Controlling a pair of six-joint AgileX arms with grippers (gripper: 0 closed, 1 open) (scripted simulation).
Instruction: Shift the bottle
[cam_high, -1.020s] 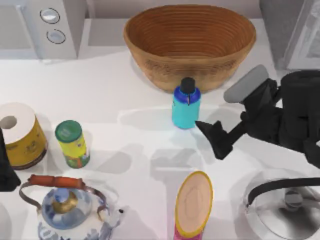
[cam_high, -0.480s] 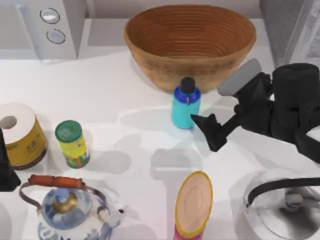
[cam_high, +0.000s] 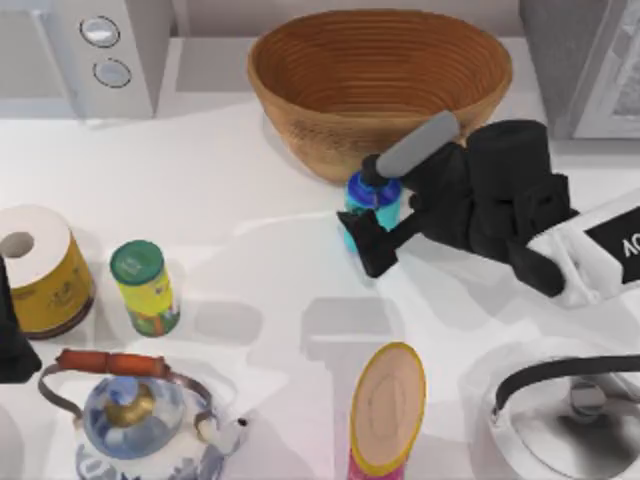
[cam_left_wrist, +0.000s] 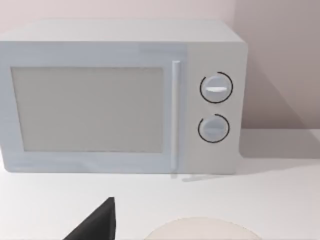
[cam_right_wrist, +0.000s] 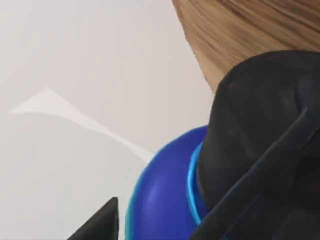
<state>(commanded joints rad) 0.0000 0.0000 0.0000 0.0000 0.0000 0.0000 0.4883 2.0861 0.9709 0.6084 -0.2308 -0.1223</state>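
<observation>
The right claw (cam_high: 367, 232) is down at the bottle (cam_high: 372, 200), coming in from the worktop's right side. Its dark fingers (cam_high: 372, 250) cover the lower part of the bottle's cyan body. Whether they are clamped on it or merely set around it I cannot tell. In the right wrist view the bottle's blue shoulder (cam_right_wrist: 162, 195) and black cap (cam_right_wrist: 260, 135) sit right up against the camera, with one dark fingertip (cam_right_wrist: 100, 224) at the frame's edge.

The bottle stands upright on the white worktop (cam_high: 250, 200), just in front of the wicker basket (cam_high: 380, 85), which lies directly beyond the claw. On the near side of the claw, well apart from it, lies the pink bottle with a yellow-rimmed top (cam_high: 386, 410). Far off to the claw's left stand the yellow canister with a green lid (cam_high: 146, 287), a roll of paper (cam_high: 38, 268) and a patterned teapot (cam_high: 135, 410). A metal kettle (cam_high: 570, 410) sits near and to the right.

The left arm is parked at the worktop's left edge, its claw's dark tip (cam_left_wrist: 97, 225) facing a white microwave (cam_left_wrist: 122, 95).
</observation>
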